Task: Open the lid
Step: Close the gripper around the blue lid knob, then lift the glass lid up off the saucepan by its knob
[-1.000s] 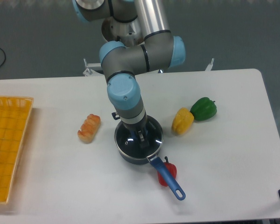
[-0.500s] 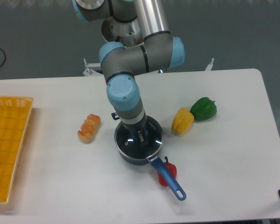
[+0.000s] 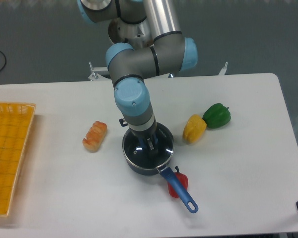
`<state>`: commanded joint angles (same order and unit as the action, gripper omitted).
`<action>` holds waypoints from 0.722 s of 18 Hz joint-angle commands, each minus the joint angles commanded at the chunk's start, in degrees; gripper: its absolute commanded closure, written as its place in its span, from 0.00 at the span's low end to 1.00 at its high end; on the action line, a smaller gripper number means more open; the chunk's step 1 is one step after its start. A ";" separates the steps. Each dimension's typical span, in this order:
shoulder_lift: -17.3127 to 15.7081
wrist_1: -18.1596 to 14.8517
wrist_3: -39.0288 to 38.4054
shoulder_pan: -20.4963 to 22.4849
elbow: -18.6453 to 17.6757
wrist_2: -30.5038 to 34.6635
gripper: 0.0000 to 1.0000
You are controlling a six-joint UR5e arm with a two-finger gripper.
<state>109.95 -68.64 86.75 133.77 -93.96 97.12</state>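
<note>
Gripper pointing straight down over the saucepan, fingertips at the centre of the lid, about where the blue knob should be. Knob itself hidden behind the fingers; cannot tell whether the jaws have closed on it or merely straddle it, nor how wide they stand. Lid seated flat on the saucepan, silver rim visible around the right and far arc, the arm's wrist covering part of the far-left. Saucepan sits roughly mid-table, somewhat toward the front edge; its blue handle runs out toward the front-right. Key relation: lid lies directly beneath the gripper, tool axis vertical and in line with the lid's centre, so the lift would be straight up with no sideways offset to correct. Judgement: grasp stage, lid not yet raised. Nearby: red pepper touching or just under the handle, yellow pepper and green pepper to the right, a shrimp-like toy to the left, yellow basket at the table's left edge.
</note>
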 joint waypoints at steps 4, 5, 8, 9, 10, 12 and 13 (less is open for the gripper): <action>-0.18 -2.28 -0.09 0.18 2.02 -1.05 0.37; -0.18 -3.16 -0.09 0.18 2.81 -1.66 0.37; -0.18 -5.54 -0.09 0.79 4.92 -2.55 0.38; -0.18 -6.15 0.00 1.23 5.45 -3.07 0.38; -0.26 -6.77 0.00 1.67 5.97 -3.69 0.38; -0.44 -7.48 0.00 2.11 6.68 -4.31 0.38; -0.44 -7.48 0.00 2.37 6.77 -4.48 0.39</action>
<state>109.51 -76.11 86.75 136.14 -87.19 92.64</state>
